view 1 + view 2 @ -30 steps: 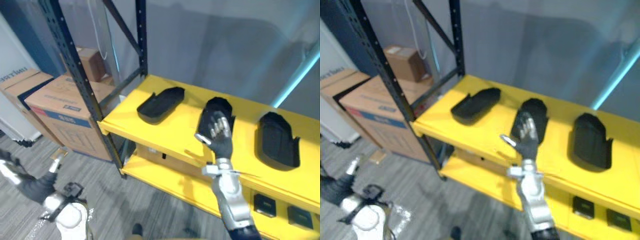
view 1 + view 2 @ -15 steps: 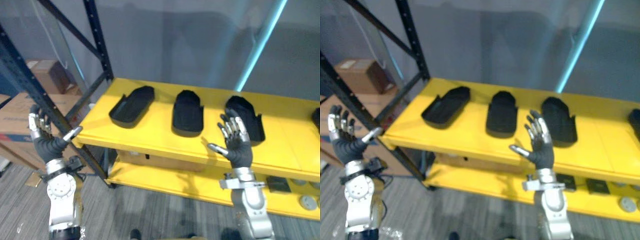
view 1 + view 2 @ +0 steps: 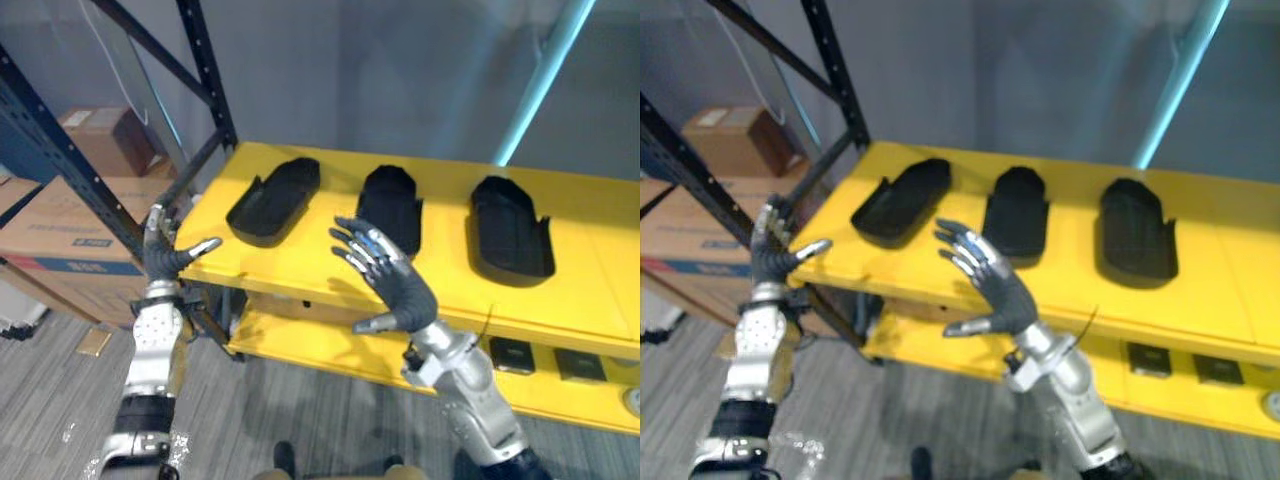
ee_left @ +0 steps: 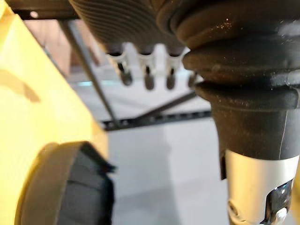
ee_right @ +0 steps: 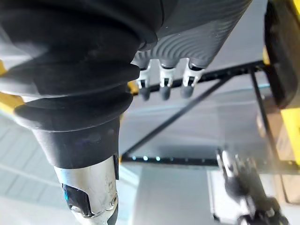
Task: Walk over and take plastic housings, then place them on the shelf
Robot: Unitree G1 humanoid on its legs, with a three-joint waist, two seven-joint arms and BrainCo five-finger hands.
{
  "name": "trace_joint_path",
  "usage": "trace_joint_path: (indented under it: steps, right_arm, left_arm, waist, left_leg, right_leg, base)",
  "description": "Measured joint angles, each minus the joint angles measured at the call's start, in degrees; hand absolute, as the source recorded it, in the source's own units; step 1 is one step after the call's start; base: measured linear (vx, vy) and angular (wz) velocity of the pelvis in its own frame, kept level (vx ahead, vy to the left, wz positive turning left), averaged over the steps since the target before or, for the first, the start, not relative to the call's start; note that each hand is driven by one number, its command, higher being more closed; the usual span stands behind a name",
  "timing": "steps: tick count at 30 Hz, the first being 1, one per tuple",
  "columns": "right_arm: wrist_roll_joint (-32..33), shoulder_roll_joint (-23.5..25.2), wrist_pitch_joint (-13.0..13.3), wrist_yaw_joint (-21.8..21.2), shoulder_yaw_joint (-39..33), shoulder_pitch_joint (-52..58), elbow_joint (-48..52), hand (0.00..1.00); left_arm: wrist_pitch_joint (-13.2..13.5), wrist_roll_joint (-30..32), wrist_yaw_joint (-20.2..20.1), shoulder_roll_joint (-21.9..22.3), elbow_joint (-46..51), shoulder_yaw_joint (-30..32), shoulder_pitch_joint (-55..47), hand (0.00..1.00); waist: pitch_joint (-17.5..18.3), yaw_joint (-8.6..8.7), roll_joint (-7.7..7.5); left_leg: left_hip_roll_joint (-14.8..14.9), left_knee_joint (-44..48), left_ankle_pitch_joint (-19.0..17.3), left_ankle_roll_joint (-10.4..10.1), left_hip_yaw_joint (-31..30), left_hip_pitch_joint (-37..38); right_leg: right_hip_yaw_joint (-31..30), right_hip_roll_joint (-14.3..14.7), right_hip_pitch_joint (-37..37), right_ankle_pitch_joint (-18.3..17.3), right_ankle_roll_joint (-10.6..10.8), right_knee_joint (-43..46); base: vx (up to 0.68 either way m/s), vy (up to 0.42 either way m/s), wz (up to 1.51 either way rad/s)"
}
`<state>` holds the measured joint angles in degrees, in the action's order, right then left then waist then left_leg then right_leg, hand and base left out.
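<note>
Three black plastic housings lie in a row on the yellow upper shelf: a left housing, a middle housing and a right housing. My right hand hovers before the shelf's front edge, below the middle housing, fingers spread and holding nothing. By the shelf's left front corner my left hand is raised, open and empty too. The left wrist view shows straight fingers beside the shelf, with one dark housing close by.
Black rack uprights and a diagonal brace stand at the shelf's left end. Cardboard boxes sit on the floor to the left. The lower yellow shelf carries small black parts. A grey wall is behind.
The view has shifted a little. My right hand has swung left, from below the right housing to below the middle one. My left hand has moved in toward the shelf's corner.
</note>
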<state>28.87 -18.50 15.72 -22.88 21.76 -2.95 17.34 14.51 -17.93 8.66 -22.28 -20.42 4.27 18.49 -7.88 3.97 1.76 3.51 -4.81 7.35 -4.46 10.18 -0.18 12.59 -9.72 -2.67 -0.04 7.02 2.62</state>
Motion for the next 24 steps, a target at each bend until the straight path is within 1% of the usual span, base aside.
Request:
trace_joint_path:
  steps: [1, 3, 4, 6, 8, 11, 14, 15, 18, 20, 22, 24]
  right_arm:
    - [0.4, 0.0, -0.4, -0.8, 0.3, -0.3, 0.0, 0.00]
    - [2.0, 0.1, -0.9, -3.4, 3.3, -1.8, -0.1, 0.00]
    - [1.9, 0.1, -0.9, -3.7, 4.3, -2.1, -0.2, 0.00]
    - [1.6, 0.5, -0.9, -4.2, 8.1, -3.5, -1.4, 0.00]
    - [0.5, 1.0, -0.9, -4.1, 9.9, -4.9, -2.8, 0.00]
    - [-0.6, 1.0, -0.9, -2.9, 10.6, -6.7, -3.0, 0.00]
    - [-0.7, 1.2, -0.9, -1.9, 10.8, -8.9, -3.1, 0.00]
    - [-0.7, 1.1, -0.9, -1.9, 10.8, -9.0, -3.1, 0.00]
    - [-0.6, 0.9, -1.0, -1.9, 10.8, -8.5, -3.1, 0.00]
    - [-0.6, 0.8, -1.3, -2.0, 10.9, -8.4, -3.0, 0.00]
    - [-0.6, 0.8, -1.7, -2.0, 11.0, -8.4, -2.4, 0.00]
    - [-0.6, 0.5, -2.0, -2.0, 11.1, -8.2, -2.0, 0.00]
  left_arm:
    - [0.0, -0.2, 0.0, 0.0, -0.8, -0.5, 0.8, 0.00]
    - [0.0, -0.2, 0.1, 0.1, -2.4, -1.7, 3.7, 0.00]
    - [0.0, -0.2, 0.1, 0.1, -2.9, -2.1, 4.7, 0.00]
    - [-0.1, -0.2, 0.1, 0.1, -4.8, -3.6, 8.6, 0.00]
    - [-0.1, -0.2, 0.1, 0.1, -6.6, -3.9, 11.0, 0.00]
    - [-0.1, -1.8, -0.3, 0.0, -10.7, -5.3, 14.3, 0.00]
    - [-0.3, -1.9, -0.1, -2.1, -14.2, -5.5, 15.9, 0.00]
    - [-0.3, -1.9, 0.1, -2.4, -14.6, -5.5, 16.0, 0.00]
    - [-0.4, -1.8, 2.2, -3.3, -15.1, -5.5, 16.7, 0.00]
    - [-0.4, -1.8, 4.7, -3.6, -16.8, -5.3, 19.2, 0.00]
    - [-0.4, -1.8, 5.8, -4.5, -17.1, -4.8, 20.4, 0.00]
    - [-0.4, -1.8, 6.4, -4.5, -17.4, -4.4, 22.1, 0.00]
  waist:
    - [-0.1, 0.01, 0.21]
    - [-0.7, 0.18, 1.06]
    - [-0.8, 0.16, 1.23]
    - [-1.5, 0.36, 1.60]
    - [-2.8, 0.36, 1.47]
    - [-4.1, 0.10, 1.53]
    - [-6.9, 0.05, 1.14]
    - [-7.2, -0.01, 0.99]
    - [-7.7, 0.14, 1.05]
    - [-8.7, 0.08, 1.04]
    - [-9.5, 0.08, 1.08]
    - [-10.5, 0.30, 1.17]
  left_leg:
    - [0.0, 0.0, 0.0, 0.0, 0.0, 0.0]
    - [-0.2, 0.0, 0.3, 0.2, -0.2, -1.0]
    - [-0.2, 0.0, 0.4, 0.3, -0.3, -1.5]
    - [-0.3, -0.2, 1.3, 0.5, -1.6, -3.1]
    - [-0.3, -0.2, 1.7, 0.4, -2.5, -3.4]
    - [-0.4, -0.2, 1.9, -0.3, -4.1, -5.5]
    - [-0.4, -0.2, 2.3, -0.4, -3.9, -6.1]
    - [-0.4, -0.1, 2.3, -0.4, -3.5, -6.1]
    - [-0.4, 0.0, 2.6, 0.0, -3.0, -7.0]
    - [-0.4, 0.0, 2.7, 0.0, -2.6, -7.0]
    - [-0.3, 0.0, 2.6, -0.1, -1.7, -7.0]
    - [-0.3, 0.0, 2.6, -0.1, -1.6, -7.2]
  right_leg:
    - [0.0, -0.1, 0.1, 0.0, 0.0, 0.1]
    - [0.1, -0.3, 1.3, -0.2, 0.0, 0.7]
    - [0.1, -0.3, 1.8, -0.4, -0.3, 0.9]
    - [1.2, -0.4, 3.0, -0.7, -0.2, 2.0]
    - [1.8, -0.6, 3.3, -1.3, -0.2, 2.9]
    - [2.9, -1.2, 5.6, -2.2, -0.1, 5.3]
    - [2.2, -1.4, 6.9, -2.5, -0.2, 7.2]
    - [1.6, -1.5, 7.4, -2.6, -0.2, 7.5]
    - [1.0, -1.6, 9.1, -2.4, 0.1, 8.9]
    - [0.4, -1.6, 9.8, -2.8, 0.0, 10.1]
    - [-0.4, -1.7, 10.8, -3.1, -0.1, 11.0]
    - [-0.7, -2.1, 11.6, -3.7, -0.1, 12.1]
  base:
    - [0.00, 0.000, 0.00]
    - [-0.06, 0.029, 0.03]
    - [-0.07, 0.018, 0.11]
    - [-0.06, 0.007, 0.29]
    - [-0.07, 0.005, 0.31]
    - [-0.07, 0.001, 0.24]
    - [-0.04, -0.005, -0.01]
    - [0.00, -0.006, -0.15]
    - [0.02, -0.016, -0.09]
    - [0.01, -0.015, -0.09]
    - [0.01, -0.013, -0.17]
    - [0.00, -0.006, -0.06]
